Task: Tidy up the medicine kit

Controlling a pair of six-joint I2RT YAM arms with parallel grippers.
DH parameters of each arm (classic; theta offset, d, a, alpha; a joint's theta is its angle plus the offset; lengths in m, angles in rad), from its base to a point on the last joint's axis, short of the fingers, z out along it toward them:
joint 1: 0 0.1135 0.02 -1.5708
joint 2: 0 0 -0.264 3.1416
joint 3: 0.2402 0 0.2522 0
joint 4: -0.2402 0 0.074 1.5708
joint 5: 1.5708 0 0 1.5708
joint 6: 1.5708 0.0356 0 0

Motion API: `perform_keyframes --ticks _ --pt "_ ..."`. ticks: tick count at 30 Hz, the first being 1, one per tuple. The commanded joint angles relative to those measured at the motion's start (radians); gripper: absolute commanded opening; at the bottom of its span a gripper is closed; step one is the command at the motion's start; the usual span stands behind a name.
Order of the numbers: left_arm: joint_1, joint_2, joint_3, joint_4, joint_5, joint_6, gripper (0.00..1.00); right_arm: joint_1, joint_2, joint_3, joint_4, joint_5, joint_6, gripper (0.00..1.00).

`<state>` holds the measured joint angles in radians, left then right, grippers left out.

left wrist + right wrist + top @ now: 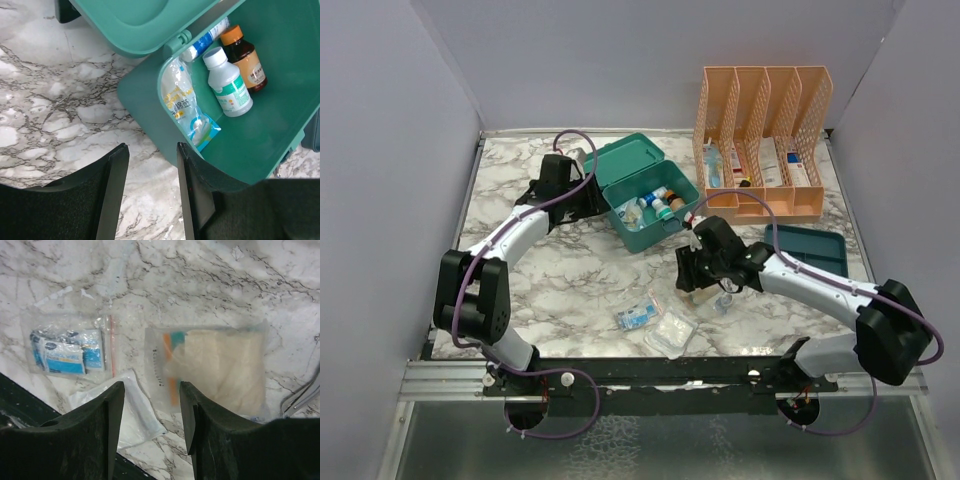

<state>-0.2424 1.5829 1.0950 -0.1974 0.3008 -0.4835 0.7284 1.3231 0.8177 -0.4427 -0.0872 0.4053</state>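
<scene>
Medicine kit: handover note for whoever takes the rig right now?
Left claw open, empty, over the table at the medicine kit corner.
Right claw open, above the gauze bag.
Done: kit lid up; white bottle, brown bottle and sachet pack inside.
To do: gauze bag, blue-sachet bag and white pouch lie loose on the table, not yet in the kit.

The right hand (151, 390) hangs above the marble bench (210, 285), fingers apart and nothing between them. Below are a clear zip bag (67, 352) of blue sachets, a blurred clear pouch (215, 370) of pale padding and a white packet (140, 415).
</scene>
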Motion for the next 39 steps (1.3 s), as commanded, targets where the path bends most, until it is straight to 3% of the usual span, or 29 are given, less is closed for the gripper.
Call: perform_keyframes --ticks 1,5,14,17,20,22,26,35,39 --pt "0.000 -0.012 0.019 0.013 -0.074 0.029 0.47 0.016 0.044 0.006 -0.031 0.188 0.090 0.49" --pt "0.000 -0.056 -0.012 0.011 -0.119 0.045 0.47 0.015 0.105 0.034 -0.101 0.317 0.218 0.49" --pt "0.000 -0.145 -0.073 0.052 -0.157 0.055 0.48 0.015 0.200 0.047 -0.072 0.316 0.237 0.42" --pt "0.001 -0.148 -0.070 0.051 -0.162 0.065 0.48 0.016 0.221 0.055 -0.061 0.306 0.217 0.35" --pt "0.002 -0.148 -0.056 0.040 -0.174 0.079 0.48 0.016 0.239 0.072 -0.076 0.322 0.223 0.21" --pt "0.002 -0.150 -0.050 0.036 -0.186 0.088 0.48 0.016 0.228 0.080 -0.079 0.327 0.228 0.13" --pt "0.002 -0.161 -0.063 0.062 -0.225 0.081 0.48 0.016 0.176 0.086 -0.070 0.327 0.225 0.08" --pt "0.002 -0.201 -0.108 0.133 -0.235 0.017 0.49 0.016 0.034 0.134 -0.103 0.408 0.181 0.08" --pt "0.002 -0.199 -0.135 0.170 -0.112 0.009 0.54 0.015 -0.030 0.138 -0.087 0.497 0.170 0.08"
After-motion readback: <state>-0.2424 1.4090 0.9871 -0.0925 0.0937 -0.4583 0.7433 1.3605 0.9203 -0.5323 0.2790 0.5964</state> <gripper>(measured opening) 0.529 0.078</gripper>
